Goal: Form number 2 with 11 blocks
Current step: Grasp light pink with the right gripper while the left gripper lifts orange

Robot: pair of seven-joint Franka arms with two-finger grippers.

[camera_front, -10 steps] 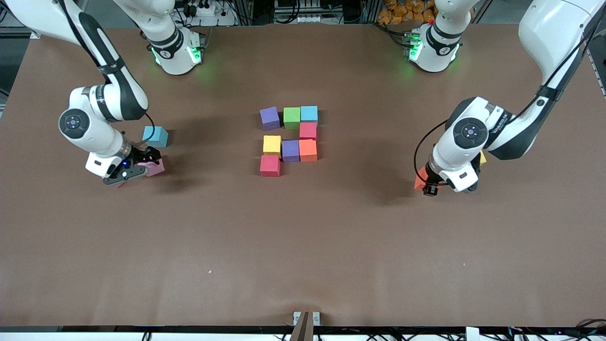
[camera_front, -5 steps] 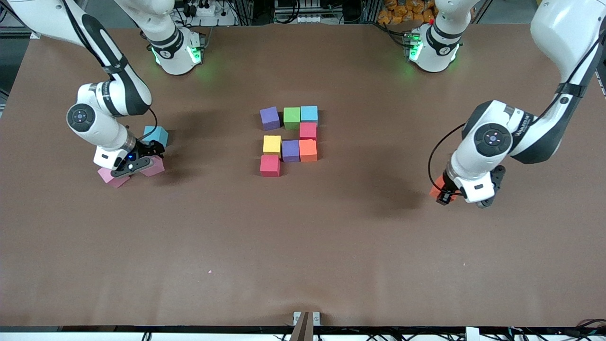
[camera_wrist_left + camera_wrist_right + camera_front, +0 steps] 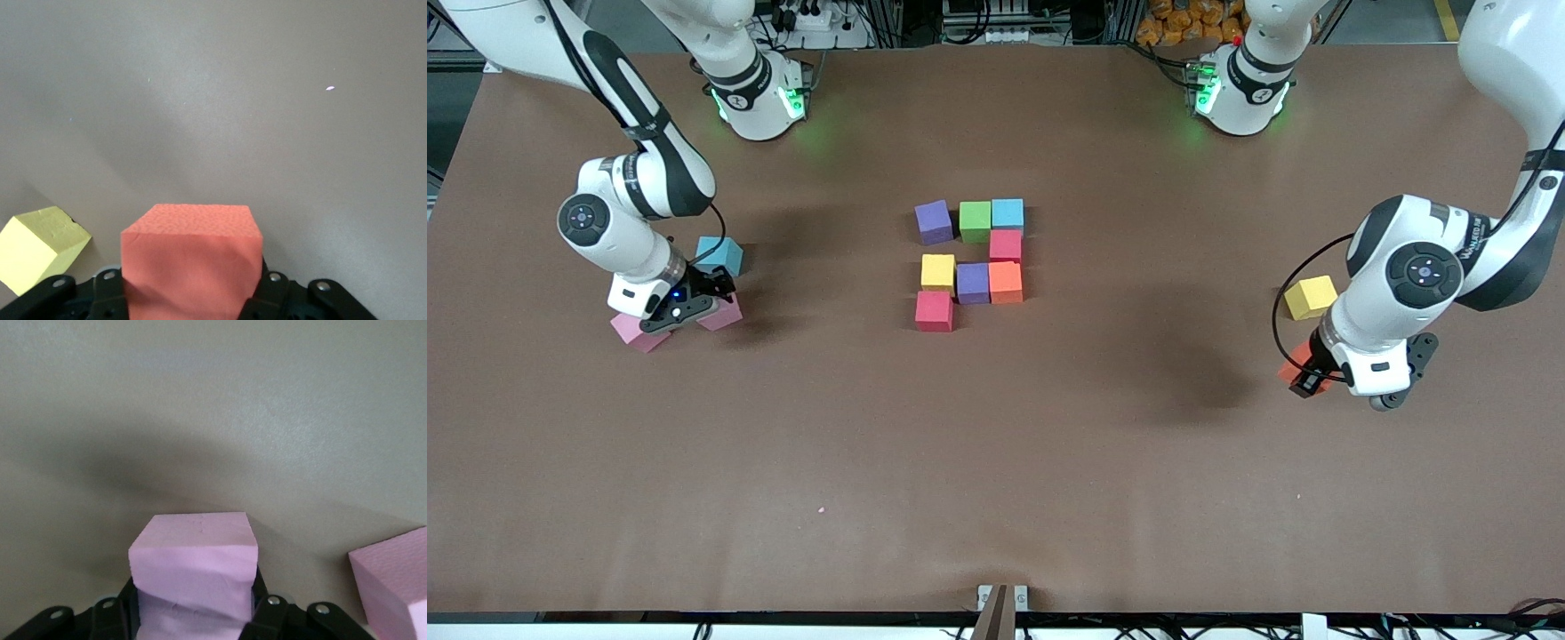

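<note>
Several blocks sit together mid-table: purple (image 3: 934, 221), green (image 3: 975, 220), light blue (image 3: 1008, 213), red (image 3: 1005, 245), yellow (image 3: 937, 271), purple (image 3: 972, 283), orange (image 3: 1005, 282), red (image 3: 934, 310). My right gripper (image 3: 710, 298) (image 3: 193, 603) is closing on a pink block (image 3: 722, 315) (image 3: 193, 553) at the right arm's end, and the foam is between the fingers. A second pink block (image 3: 636, 331) (image 3: 393, 587) lies beside it. My left gripper (image 3: 1307, 375) (image 3: 190, 290) is shut on an orange block (image 3: 1296, 366) (image 3: 190, 260), over the table beside a loose yellow block (image 3: 1310, 297) (image 3: 40, 250).
A loose light blue block (image 3: 720, 255) lies just beside the right gripper, farther from the front camera than the pink blocks. The brown table (image 3: 996, 462) stretches bare between the centre group and both arms.
The right gripper is closing on the pink block. The left arm has carried the orange block toward its own end of the table, uncovering the yellow block.
</note>
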